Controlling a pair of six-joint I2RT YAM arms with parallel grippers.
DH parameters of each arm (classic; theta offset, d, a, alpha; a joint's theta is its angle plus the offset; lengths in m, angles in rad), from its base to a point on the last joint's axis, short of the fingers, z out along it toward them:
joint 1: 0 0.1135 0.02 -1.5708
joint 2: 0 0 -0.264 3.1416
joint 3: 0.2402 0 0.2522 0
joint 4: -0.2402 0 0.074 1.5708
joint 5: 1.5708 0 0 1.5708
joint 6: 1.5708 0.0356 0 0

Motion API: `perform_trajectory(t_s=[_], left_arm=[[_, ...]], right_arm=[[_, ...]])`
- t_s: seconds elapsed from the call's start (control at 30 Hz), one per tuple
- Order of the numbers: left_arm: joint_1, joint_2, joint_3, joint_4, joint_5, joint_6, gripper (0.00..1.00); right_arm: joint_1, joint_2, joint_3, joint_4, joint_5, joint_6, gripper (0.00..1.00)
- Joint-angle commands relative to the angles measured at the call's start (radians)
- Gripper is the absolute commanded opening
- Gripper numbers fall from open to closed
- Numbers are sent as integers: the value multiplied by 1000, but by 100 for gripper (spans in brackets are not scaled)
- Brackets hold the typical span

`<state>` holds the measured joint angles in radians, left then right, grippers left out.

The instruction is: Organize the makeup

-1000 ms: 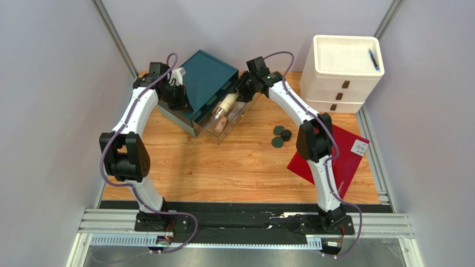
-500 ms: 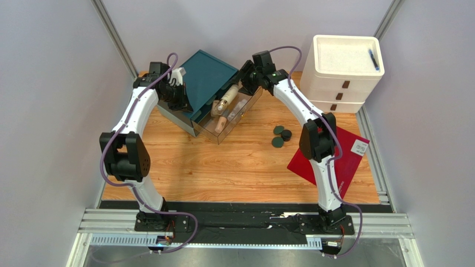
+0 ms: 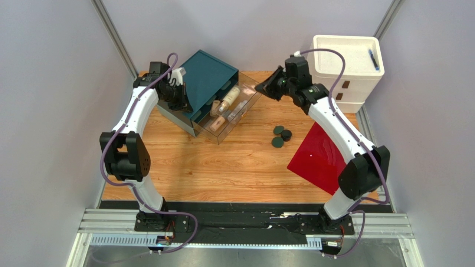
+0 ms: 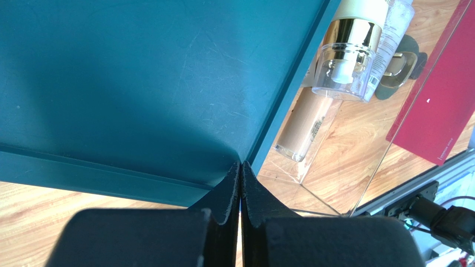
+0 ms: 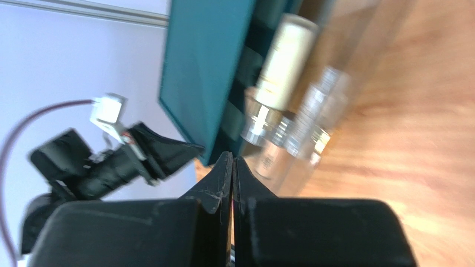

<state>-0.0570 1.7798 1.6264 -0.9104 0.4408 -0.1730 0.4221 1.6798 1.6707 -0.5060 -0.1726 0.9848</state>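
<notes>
The makeup [image 3: 226, 107] sits in two groups: the beige bottles and tubes [image 3: 222, 114] lie in a clear drawer [image 3: 238, 118] pulled out of a teal organizer [image 3: 207, 77], and three dark round compacts [image 3: 280, 135] rest on the wooden table [image 3: 223, 167], just to the right of that drawer.

We start at the left claw [image 4: 240, 167]. Its two fingers are pressed flat together with nothing between them, and their tips meet the lower edge of the teal organizer at the corner nearest the drawer. Past that edge, its wrist camera shows a pump bottle [image 4: 348, 55] with a shiny collar under a clear cap, and a beige tube [image 4: 304, 125] lying beside it on the drawer floor.

The right claw [image 3: 266, 88] is likewise closed and empty. It hangs in the air off the drawer's far right corner, between the drawer and a white drawer unit [image 3: 340, 83]. Its own view is blurred (we can still make out the bottles and the teal wall).

Farther out, a flat red sheet [image 3: 318, 158] lies on the table right of the compacts, and a blue pen [image 3: 373, 59] rests on top of the white unit.
</notes>
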Motion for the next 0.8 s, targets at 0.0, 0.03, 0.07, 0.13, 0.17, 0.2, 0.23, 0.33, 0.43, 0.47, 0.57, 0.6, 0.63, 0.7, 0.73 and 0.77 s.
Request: perform_trajectory(t_s=[0.0, 0.03, 0.07, 0.13, 0.17, 0.2, 0.23, 0.33, 0.43, 0.47, 0.57, 0.6, 0.63, 0.7, 0.73, 0.77], left_arm=[[-12, 102, -82, -228, -143, 64, 0], [-12, 104, -82, -231, -143, 66, 0], [-12, 107, -82, -231, -143, 67, 0], [-12, 104, -80, -232, -149, 69, 0], [-12, 102, -80, -232, -152, 67, 0], [-12, 102, -80, -232, -151, 69, 0], [-12, 104, -79, -234, -146, 67, 0], [-12, 104, -77, -232, -142, 66, 0], [-12, 104, -80, -231, -139, 64, 0], [-12, 102, -82, -229, -140, 63, 0], [-12, 101, -89, -226, -140, 61, 0], [-12, 101, -92, -226, -137, 61, 0], [-12, 101, -92, -223, -129, 58, 0], [-12, 98, -97, -222, -131, 55, 0], [-12, 96, -97, -222, -134, 56, 0], [-12, 93, -97, -223, -134, 56, 0]], right_arm=[[-3, -54, -196, -6, -5, -20, 0], [-3, -67, -227, 0, -34, -20, 0], [-5, -74, -296, 39, -48, -17, 0], [-3, -80, -348, 79, -94, 0, 0], [-3, -71, -382, 99, -105, 5, 0], [-2, -60, -388, 103, -117, 12, 0], [-2, -46, -390, 106, -142, 11, 0], [10, 29, -367, 101, -166, 11, 0], [32, 106, -316, 116, -180, 15, 0], [38, 124, -296, 119, -185, 17, 0], [60, 201, -229, 123, -194, 29, 0], [67, 230, -195, 124, -197, 35, 0], [72, 245, -180, 127, -200, 41, 0], [78, 291, -119, 135, -211, 61, 0], [79, 307, -96, 138, -217, 67, 0], [81, 322, -63, 127, -219, 75, 0]])
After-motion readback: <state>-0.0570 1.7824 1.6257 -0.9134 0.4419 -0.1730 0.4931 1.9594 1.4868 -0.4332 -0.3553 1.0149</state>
